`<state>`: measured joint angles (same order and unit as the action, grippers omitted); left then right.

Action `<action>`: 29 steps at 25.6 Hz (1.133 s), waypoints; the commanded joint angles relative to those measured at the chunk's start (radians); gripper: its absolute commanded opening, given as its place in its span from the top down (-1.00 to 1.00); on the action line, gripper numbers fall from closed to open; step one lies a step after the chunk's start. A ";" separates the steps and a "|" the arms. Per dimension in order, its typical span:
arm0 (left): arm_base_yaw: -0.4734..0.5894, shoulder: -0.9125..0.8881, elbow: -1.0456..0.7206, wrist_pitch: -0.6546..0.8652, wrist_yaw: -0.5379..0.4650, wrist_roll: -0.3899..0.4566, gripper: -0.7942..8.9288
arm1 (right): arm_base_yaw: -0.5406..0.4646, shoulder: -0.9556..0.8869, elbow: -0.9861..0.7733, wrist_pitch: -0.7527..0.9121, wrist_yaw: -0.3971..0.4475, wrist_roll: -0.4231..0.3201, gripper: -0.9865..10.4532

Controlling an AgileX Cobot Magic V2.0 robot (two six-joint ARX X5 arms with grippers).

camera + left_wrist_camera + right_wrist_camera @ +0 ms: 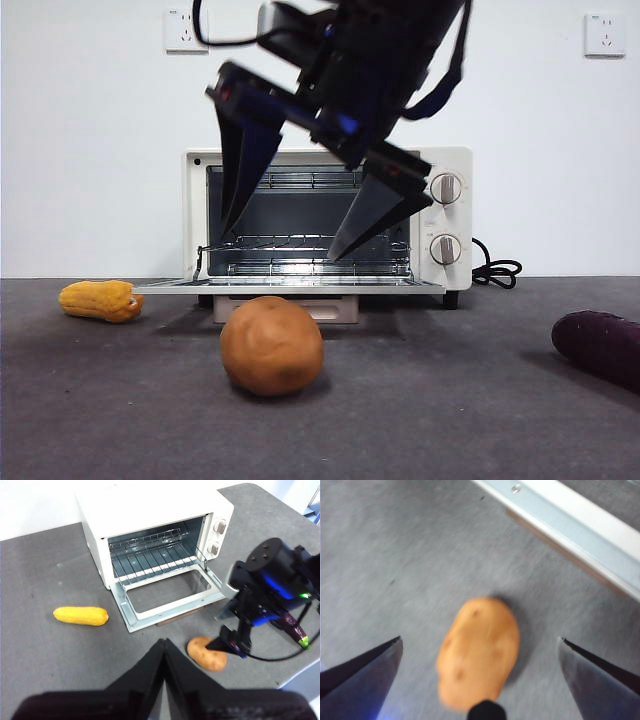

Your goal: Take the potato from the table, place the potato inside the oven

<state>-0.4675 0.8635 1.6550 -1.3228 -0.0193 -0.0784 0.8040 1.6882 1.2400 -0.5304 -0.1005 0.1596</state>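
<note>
The potato [271, 345] [206, 653] [478, 650], orange-brown and smooth, lies on the dark grey table [440, 420] just in front of the oven [448, 215] [150, 510], whose door [290, 286] [170, 595] hangs down open. My right gripper [300, 235] [227, 642] [480, 645] hangs open above the potato, one jaw on each side, not touching it. My left gripper [165, 642] is shut, empty, and held back high over the near side of the table.
A bumpy yellow-orange vegetable [100, 300] [80, 615] lies left of the oven door. A dark purple vegetable [600, 347] [296, 630] lies at the right. The oven's wire rack [300, 245] is bare. A black cord [495, 270] trails right of the oven.
</note>
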 commanded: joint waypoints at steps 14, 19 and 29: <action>0.002 -0.095 -0.330 0.003 0.000 -0.035 0.85 | 0.037 0.208 0.124 -0.099 0.063 0.006 -0.12; 0.002 -0.128 -0.332 0.003 0.000 -0.050 0.85 | 0.056 0.241 0.124 -0.119 0.069 0.023 -0.09; 0.001 -0.147 -0.332 0.003 0.135 -0.023 0.85 | 0.074 0.235 0.137 -0.195 0.063 0.066 0.68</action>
<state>-0.4675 0.7231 1.3312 -1.3231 0.1139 -0.1131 0.8764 1.9266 1.3754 -0.7250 -0.0353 0.2104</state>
